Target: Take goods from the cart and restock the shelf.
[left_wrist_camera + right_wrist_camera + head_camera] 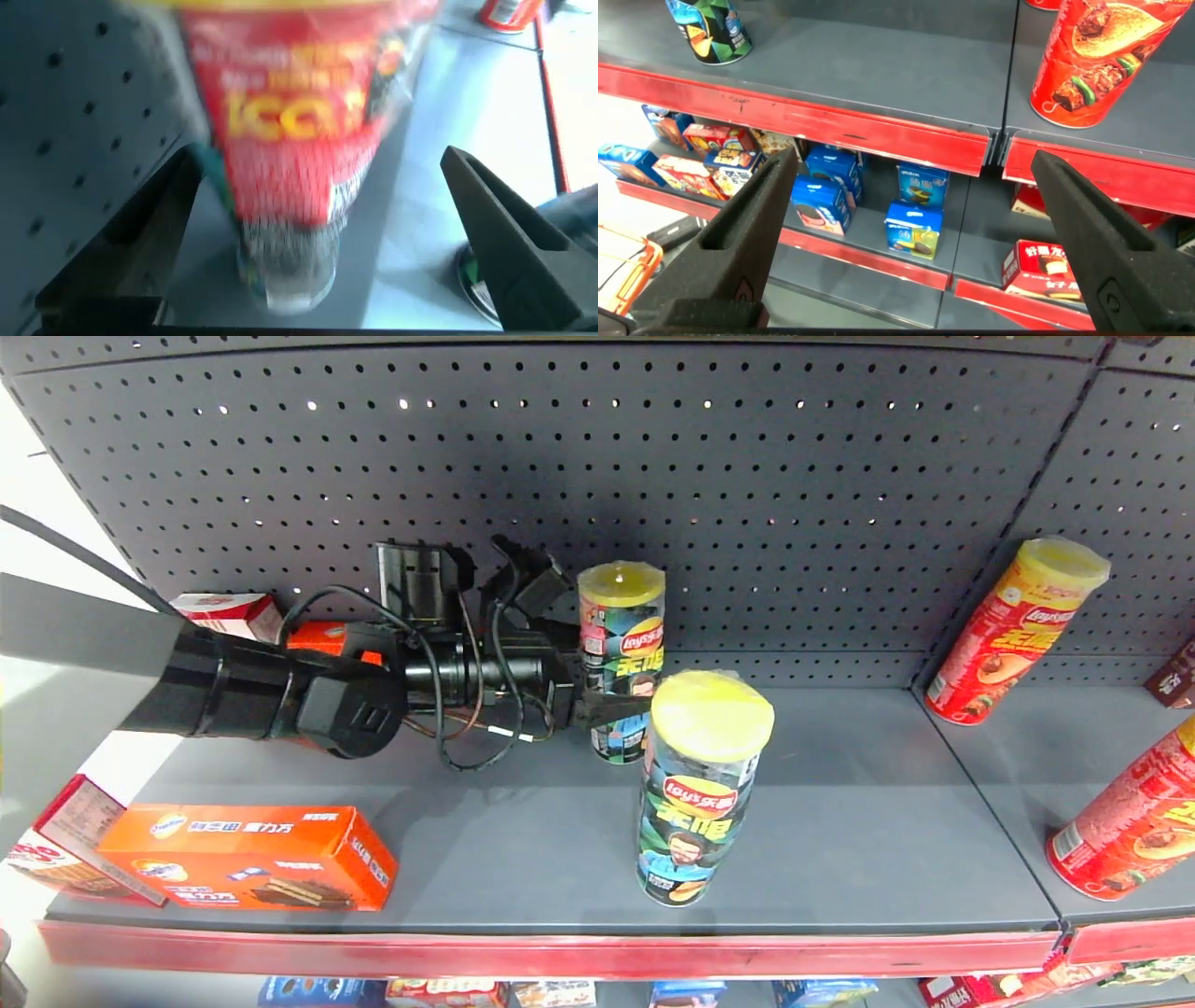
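Two green chip cans on the shelf point(840, 821), one between jaws

The back can point(621, 653) stands by the rear panel, between the left gripper point(318, 159)'s spread jaws. The front can point(705, 784) stands near the front edge. Two red cans point(1018, 630) point(1130, 831) lean on the right section. One orange box point(247, 854) lies at the front left corner. The right gripper point(912, 159)'s jaws are spread, holding nothing.

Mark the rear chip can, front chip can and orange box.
rear chip can point(623, 625), head view, label.
front chip can point(695, 807), head view, label.
orange box point(233, 835), head view, top face.
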Tool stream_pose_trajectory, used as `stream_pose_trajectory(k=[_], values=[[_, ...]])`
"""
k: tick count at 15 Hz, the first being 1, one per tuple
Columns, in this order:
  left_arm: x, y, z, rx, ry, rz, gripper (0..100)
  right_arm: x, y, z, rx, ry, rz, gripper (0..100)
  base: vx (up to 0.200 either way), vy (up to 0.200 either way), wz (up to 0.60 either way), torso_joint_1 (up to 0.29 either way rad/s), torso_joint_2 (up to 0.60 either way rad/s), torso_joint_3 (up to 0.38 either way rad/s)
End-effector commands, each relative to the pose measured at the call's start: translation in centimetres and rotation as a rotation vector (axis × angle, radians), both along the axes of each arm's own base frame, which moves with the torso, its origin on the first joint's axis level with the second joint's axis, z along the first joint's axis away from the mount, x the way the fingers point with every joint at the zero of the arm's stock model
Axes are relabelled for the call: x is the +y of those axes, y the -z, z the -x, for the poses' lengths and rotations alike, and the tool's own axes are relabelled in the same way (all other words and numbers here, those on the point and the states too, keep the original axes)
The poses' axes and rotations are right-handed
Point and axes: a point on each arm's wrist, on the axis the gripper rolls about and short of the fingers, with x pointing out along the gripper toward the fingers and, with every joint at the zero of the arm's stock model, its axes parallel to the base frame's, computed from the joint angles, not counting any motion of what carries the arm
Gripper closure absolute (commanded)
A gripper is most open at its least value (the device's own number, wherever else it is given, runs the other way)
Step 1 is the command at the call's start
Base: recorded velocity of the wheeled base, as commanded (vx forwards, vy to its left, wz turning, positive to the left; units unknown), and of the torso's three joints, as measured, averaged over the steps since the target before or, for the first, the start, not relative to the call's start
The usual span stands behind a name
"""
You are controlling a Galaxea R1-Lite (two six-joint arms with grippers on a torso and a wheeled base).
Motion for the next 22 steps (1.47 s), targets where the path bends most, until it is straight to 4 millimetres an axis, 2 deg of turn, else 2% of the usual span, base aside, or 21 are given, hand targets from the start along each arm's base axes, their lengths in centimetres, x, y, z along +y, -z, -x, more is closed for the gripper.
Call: stream_pose_trajectory(k=[1,3,7,14,22], values=[[1.0,-1.7,2.3,-0.021,-0.059,-0.005,0,0.0,0.0,0.0,0.001,0.0,0.002,0,0.0,0.0,0.0,0.0,0.0,0.0],[1.6,-2.3,4.2,-0.02,-0.137,-0.026,0,0.0,0.0,0.0,0.001,0.0,0.0,0,0.0,0.0,0.0,0.0,0.0,0.0],[1.4,-1.3,5.0,-0.004,-0.326,-0.091,0,0.0,0.0,0.0,0.001,0.0,0.0,0,0.0,0.0,0.0,0.0,0.0,0.0],[1.6,-1.4,4.4,-0.02,-0.461,-0.117,0,0.0,0.0,0.0,0.002,0.0,-0.001,0,0.0,0.0,0.0,0.0,0.0,0.0],[1.1,-1.2,2.9,-0.034,-0.516,-0.121,0,0.0,0.0,0.0,0.002,0.0,-0.003,0,0.0,0.0,0.0,0.0,0.0,0.0]])
